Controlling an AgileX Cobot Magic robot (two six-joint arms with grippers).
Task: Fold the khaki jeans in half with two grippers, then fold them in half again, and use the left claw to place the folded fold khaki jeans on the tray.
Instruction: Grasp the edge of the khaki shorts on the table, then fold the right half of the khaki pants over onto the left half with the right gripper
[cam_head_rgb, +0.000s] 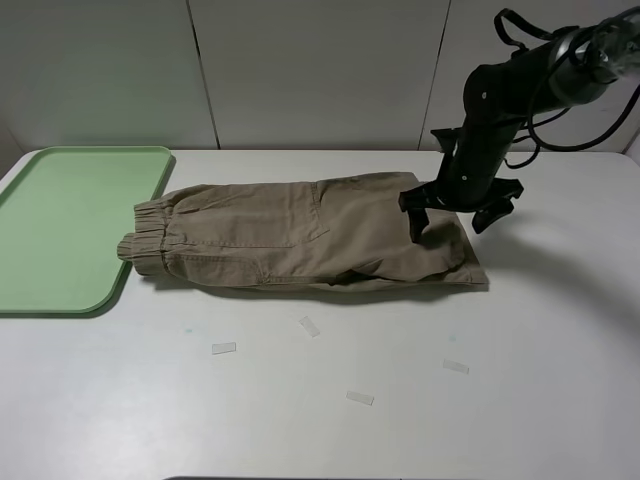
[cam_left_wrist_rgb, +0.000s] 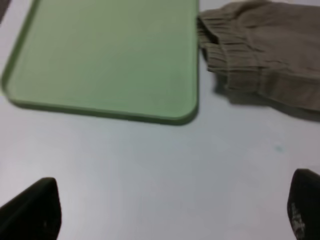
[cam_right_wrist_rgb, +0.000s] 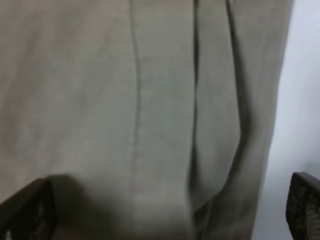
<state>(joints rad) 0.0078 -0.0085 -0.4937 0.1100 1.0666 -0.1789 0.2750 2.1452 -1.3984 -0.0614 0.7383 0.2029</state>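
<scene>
The khaki jeans (cam_head_rgb: 300, 235) lie flat and lengthwise on the white table, the gathered waistband toward the tray (cam_head_rgb: 60, 230). My right gripper (cam_head_rgb: 450, 222) hangs open just above the leg-end of the jeans, its black fingers spread over the cloth. In the right wrist view the jeans (cam_right_wrist_rgb: 125, 100) fill the picture, and the right gripper (cam_right_wrist_rgb: 165, 210) has nothing between its fingertips. The left claw (cam_left_wrist_rgb: 170, 210) is open over bare table, short of the tray (cam_left_wrist_rgb: 100, 55) corner and the waistband of the jeans (cam_left_wrist_rgb: 265, 55). It does not show in the exterior high view.
Small white tape scraps (cam_head_rgb: 224, 348) (cam_head_rgb: 309, 326) (cam_head_rgb: 360, 398) (cam_head_rgb: 456, 367) lie on the table in front of the jeans. The pale-green tray sits at the left table edge. White wall panels stand behind the table.
</scene>
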